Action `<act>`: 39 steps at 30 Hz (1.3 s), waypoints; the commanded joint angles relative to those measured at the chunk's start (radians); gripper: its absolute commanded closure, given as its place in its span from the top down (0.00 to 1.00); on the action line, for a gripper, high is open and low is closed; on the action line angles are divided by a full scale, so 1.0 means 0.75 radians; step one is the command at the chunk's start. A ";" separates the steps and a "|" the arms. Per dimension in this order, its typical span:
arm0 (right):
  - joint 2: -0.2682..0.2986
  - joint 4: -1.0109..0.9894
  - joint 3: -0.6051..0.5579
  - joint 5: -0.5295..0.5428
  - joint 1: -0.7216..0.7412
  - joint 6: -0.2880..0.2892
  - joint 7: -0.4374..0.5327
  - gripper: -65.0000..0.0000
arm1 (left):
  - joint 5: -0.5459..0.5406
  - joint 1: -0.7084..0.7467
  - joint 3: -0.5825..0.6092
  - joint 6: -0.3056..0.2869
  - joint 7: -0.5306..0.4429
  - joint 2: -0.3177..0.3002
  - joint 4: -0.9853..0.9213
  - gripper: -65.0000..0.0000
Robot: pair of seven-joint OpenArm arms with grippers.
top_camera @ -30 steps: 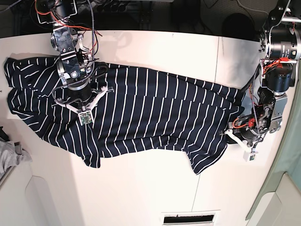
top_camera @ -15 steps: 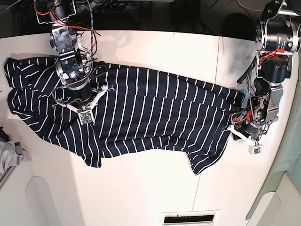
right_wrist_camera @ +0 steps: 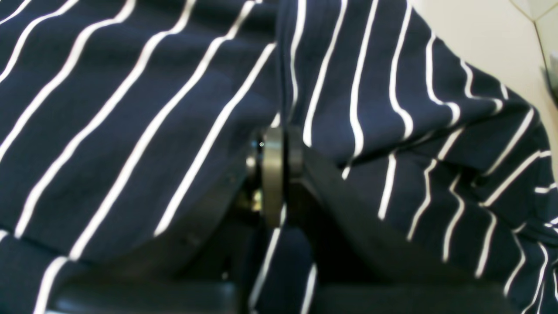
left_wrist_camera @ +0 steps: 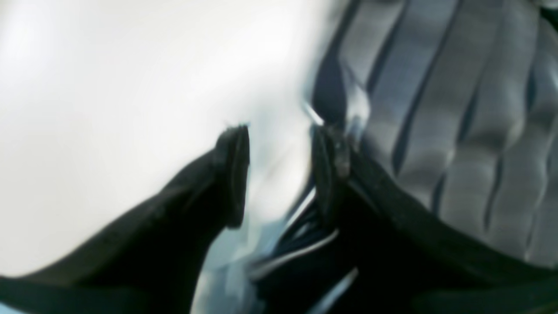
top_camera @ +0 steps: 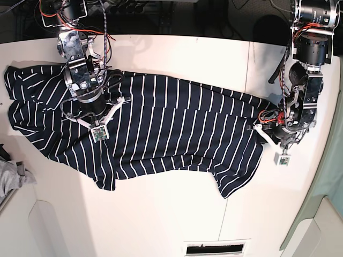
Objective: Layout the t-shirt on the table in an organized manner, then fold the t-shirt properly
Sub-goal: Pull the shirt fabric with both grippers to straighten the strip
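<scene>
On the table (top_camera: 177, 214): t-shirt (top_camera: 161, 128) | right pincer (right_wrist_camera: 279, 144) clenched on its fabric | left pincer (left_wrist_camera: 279, 170) released at hem

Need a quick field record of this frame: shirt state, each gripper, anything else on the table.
t-shirt: spread lengthwise across the table, wrinkled, unfolded
right gripper: shut, pinching a fold of the t-shirt near its sleeve end
left gripper: jaws apart at the shirt's opposite edge, fabric beside one finger; blurred, grip not confirmed
other item: grey cloth at the table's edge, apart from the shirt
</scene>
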 commanded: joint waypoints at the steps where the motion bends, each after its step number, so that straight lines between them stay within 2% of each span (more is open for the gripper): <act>1: 0.003 0.027 0.003 0.001 0.021 -0.005 0.031 0.00 | 0.004 -0.041 -0.004 0.014 -0.031 -0.014 0.054 0.42; 5: 0.003 0.027 0.003 0.001 0.021 -0.005 0.030 0.00 | 0.004 -0.039 -0.004 -0.032 -0.032 -0.009 0.066 0.42; 11: 0.003 0.027 0.003 0.001 0.021 -0.005 0.030 0.00 | 0.005 -0.032 -0.004 -0.032 -0.040 0.028 0.050 0.42; 21: 0.003 0.028 0.003 0.001 -0.004 -0.005 0.031 0.00 | 0.023 -0.002 -0.004 -0.032 -0.068 0.028 -0.131 0.42; 24: 0.004 0.042 0.003 0.001 -0.016 -0.005 0.031 0.00 | 0.025 0.042 -0.004 -0.082 -0.048 0.018 -0.081 0.42; 26: 0.004 0.058 0.003 0.001 -0.031 -0.005 0.031 0.00 | 0.025 0.100 -0.004 -0.085 -0.038 0.018 -0.015 0.42; 33: 0.004 0.132 0.003 0.001 -0.046 -0.005 0.028 0.00 | 0.024 0.333 -0.005 -0.075 -0.053 0.016 0.225 0.42; 37: 0.004 0.156 0.003 0.001 -0.054 -0.005 0.025 0.00 | 0.025 0.412 -0.005 -0.019 -0.050 0.015 0.325 0.42; 39: 0.004 0.174 0.003 0.001 -0.067 -0.006 0.025 0.00 | 0.031 0.430 -0.005 -0.020 -0.050 0.015 0.357 0.42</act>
